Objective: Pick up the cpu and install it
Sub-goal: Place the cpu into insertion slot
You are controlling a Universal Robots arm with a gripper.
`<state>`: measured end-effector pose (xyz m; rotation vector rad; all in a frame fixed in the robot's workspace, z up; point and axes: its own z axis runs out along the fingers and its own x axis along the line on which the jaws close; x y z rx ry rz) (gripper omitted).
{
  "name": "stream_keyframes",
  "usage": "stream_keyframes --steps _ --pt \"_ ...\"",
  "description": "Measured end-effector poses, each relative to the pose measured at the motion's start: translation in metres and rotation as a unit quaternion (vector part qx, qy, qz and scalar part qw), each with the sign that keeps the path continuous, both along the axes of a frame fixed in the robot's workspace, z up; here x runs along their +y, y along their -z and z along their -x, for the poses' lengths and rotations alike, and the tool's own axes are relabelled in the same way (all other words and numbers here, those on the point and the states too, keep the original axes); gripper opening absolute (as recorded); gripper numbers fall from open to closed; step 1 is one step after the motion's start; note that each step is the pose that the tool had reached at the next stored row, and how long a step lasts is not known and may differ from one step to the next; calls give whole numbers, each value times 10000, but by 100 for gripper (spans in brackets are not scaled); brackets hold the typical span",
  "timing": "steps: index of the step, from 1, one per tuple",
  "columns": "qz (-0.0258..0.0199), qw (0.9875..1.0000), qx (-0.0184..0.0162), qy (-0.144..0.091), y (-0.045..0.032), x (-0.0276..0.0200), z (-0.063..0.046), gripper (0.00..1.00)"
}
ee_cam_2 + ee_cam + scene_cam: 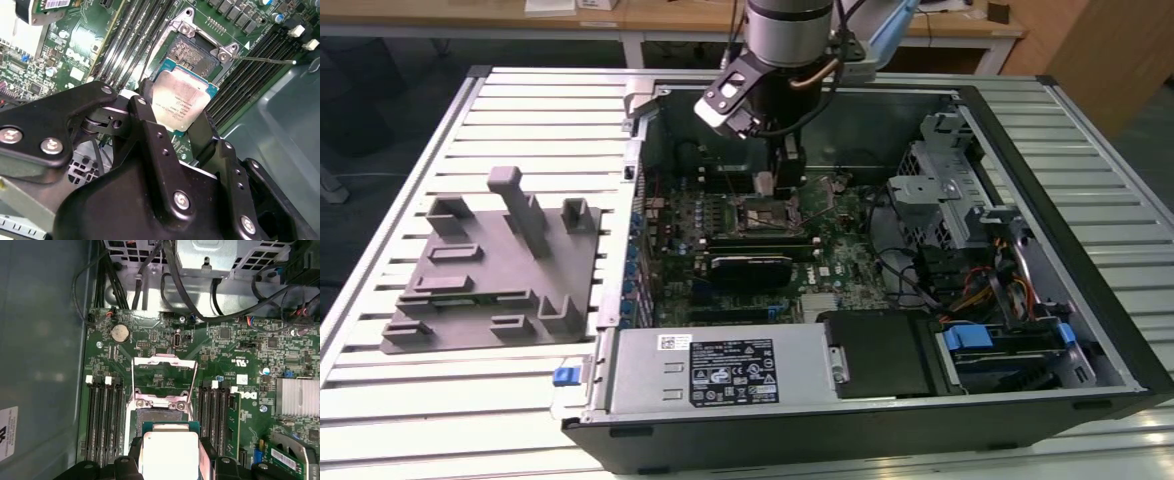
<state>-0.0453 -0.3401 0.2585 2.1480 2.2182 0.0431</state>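
Note:
My gripper (176, 120) is shut on the cpu (180, 102), a thin square chip with a pale silver top, gripped by its edges between the two black fingers (146, 117). The first wrist view shows the cpu (170, 452) hanging just above the open socket (159, 415), partly covering it. The socket's metal load frame (162, 376) is swung up and open. A thin metal lever (265, 61) sticks out beside the socket (192, 54). In the exterior view the gripper (778, 182) hangs inside the open computer case, right over the socket (765, 212) on the motherboard.
The case (1107, 330) lies open on a slatted table. Memory slots (105, 415) flank the socket on both sides. A drive cage (934, 190) with cables and a power supply (720, 370) crowd the case. A grey fixture block (494, 270) with upright posts stands at the exterior view's left.

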Motion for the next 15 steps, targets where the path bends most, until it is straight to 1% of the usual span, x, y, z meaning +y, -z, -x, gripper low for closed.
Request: stream_keyframes --steps 3,5,12,15 --pt "0 10000 -4 0 44 1 8 53" --pt "-1 10000 -8 0 60 1 18 53" --pt "-2 10000 -27 30 145 1 25 53" --pt "-1 10000 -30 31 183 -2 29 53"
